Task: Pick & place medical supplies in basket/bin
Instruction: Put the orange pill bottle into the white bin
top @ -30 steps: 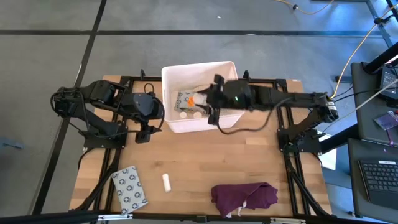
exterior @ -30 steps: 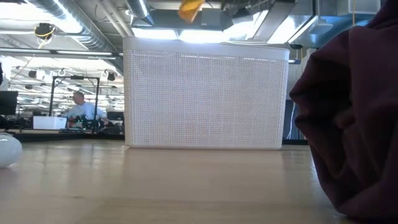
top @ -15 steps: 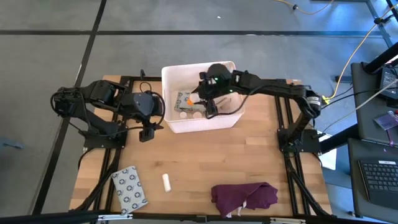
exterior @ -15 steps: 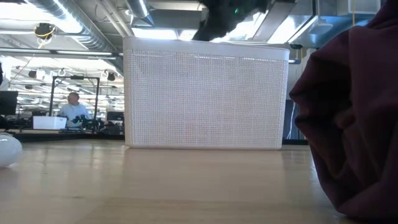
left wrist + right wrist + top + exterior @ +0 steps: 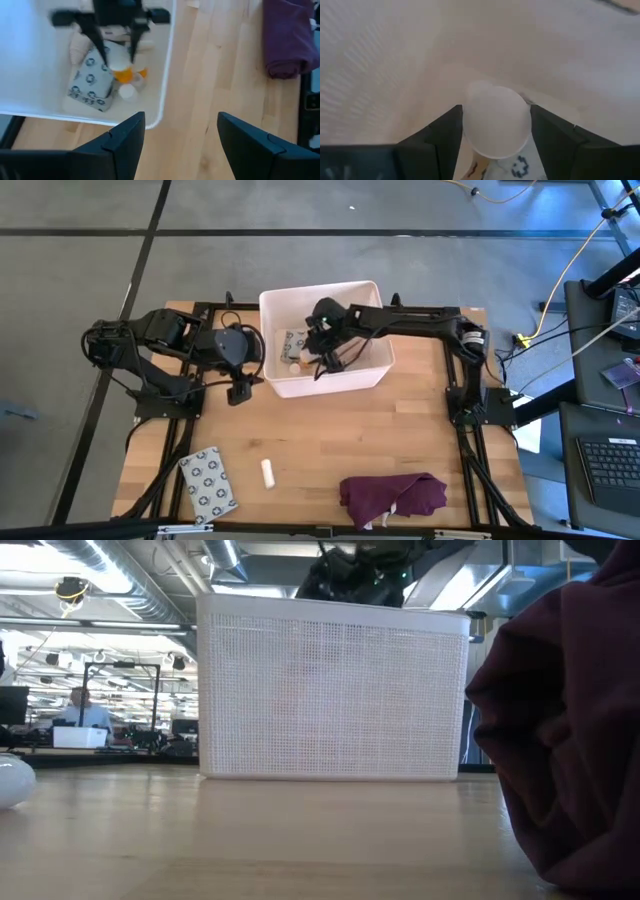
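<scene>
Reaching: the right gripper is down inside the white basket at the far middle of the table, its arm stretched in from the right.
Right grip: its fingers pinch the white cap of an orange pill bottle, held close over the basket floor.
Writing: no brand or readable text shows; the only marking is a repeated pattern of small dark rings on the grey-white packets.
Basket: white, rectangular, tall-sided, with fine mesh walls seen in the low view.
Inside the basket: a patterned packet, a beige roll and a small white round piece lie beside the bottle.
On the table: a second patterned packet lies at the near left, a small white roll just right of it, apart from it.
Cloth: a dark purple cloth is heaped at the near right.
Left gripper: waits just left of the basket over the table, fingers spread apart and holding nothing.
Background: a person sits far behind the table.
</scene>
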Robot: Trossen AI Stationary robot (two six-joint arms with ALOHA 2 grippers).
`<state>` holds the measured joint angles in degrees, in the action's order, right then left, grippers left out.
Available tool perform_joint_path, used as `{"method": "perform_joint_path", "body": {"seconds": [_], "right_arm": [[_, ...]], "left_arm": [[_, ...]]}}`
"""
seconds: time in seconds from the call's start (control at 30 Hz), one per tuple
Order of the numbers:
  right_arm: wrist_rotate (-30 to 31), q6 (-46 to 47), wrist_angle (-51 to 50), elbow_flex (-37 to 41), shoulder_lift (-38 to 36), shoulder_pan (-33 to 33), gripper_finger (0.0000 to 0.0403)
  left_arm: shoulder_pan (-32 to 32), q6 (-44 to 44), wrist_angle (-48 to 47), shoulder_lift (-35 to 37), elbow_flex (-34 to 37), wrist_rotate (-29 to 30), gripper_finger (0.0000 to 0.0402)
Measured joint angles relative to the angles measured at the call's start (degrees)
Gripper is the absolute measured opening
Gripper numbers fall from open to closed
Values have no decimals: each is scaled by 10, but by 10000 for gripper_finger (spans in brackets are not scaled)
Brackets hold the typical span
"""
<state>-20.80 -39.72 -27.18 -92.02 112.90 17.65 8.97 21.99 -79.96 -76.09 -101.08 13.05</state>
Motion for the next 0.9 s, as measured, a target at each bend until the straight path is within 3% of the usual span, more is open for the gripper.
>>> {"method": "perform_joint_path", "body": {"seconds": [0.43, 0.53, 0.9], "right_arm": [[-23, 2, 2, -2, 29, -2, 213], [-57, 5, -13, -2, 22, -2, 213], [-74, -14, -175, -74, 14, -3, 213]], "left_arm": [[0, 0, 0, 0, 0, 10, 239], [0, 0, 0, 0, 0, 10, 239], [0, -1, 0, 0, 0, 9, 239]]}}
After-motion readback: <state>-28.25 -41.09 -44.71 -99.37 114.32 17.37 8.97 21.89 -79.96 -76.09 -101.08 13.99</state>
